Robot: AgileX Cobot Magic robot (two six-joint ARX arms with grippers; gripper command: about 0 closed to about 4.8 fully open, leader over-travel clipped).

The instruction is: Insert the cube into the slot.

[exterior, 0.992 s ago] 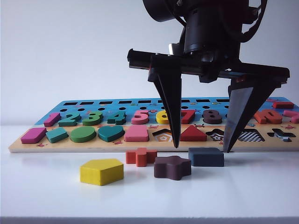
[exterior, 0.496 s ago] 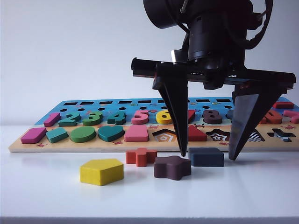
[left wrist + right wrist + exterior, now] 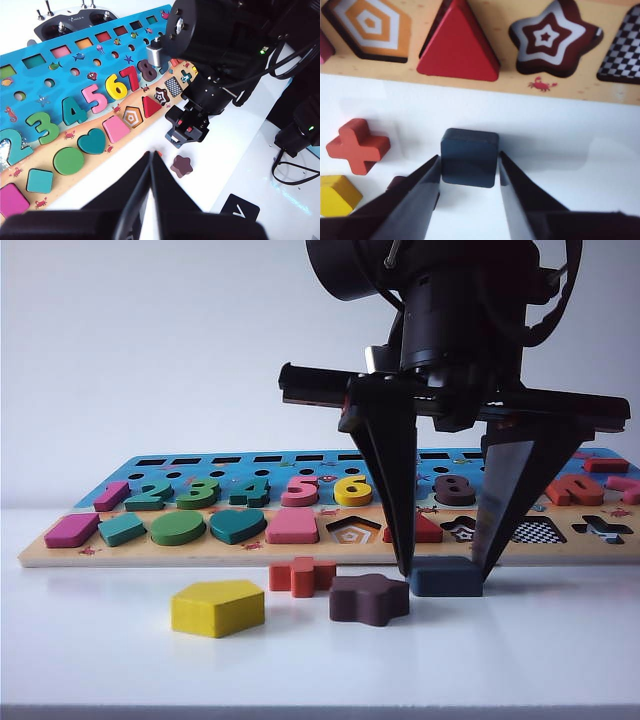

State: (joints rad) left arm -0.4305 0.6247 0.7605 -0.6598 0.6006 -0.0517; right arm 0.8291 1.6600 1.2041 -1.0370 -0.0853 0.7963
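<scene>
1. The cube (image 3: 469,156) lies flat on the white table (image 3: 560,640), just in front of the puzzle board (image 3: 250,552), not on it. It's square w/ rounded corners, so no real long axis; its edges run roughly parallel to the board's front edge.
2. Right gripper (image 3: 469,172) is down over the cube, one finger on each side. In the right wrist view the fingers (image 3: 422,185) sit right at the cube's two side faces, touching or a hair off; can't tell if it's a firm grip yet. Cube is on the table, not lifted.
3. Left gripper (image 3: 151,165) hangs off to the left, above the table near the board, fingers pressed together, nothing in them.
4. The slot (image 3: 622,50) w/ checkerboard floor is empty, next to the star cut-out (image 3: 552,40), also empty. Pentagon cut-out (image 3: 367,27) is empty too.
5. Red triangle (image 3: 457,47) sits in its cut-out between pentagon and star.
6. Loose on the table: brown star (image 3: 369,598) beside the cube, red cross (image 3: 301,575), yellow pentagon (image 3: 217,607) further left.
</scene>
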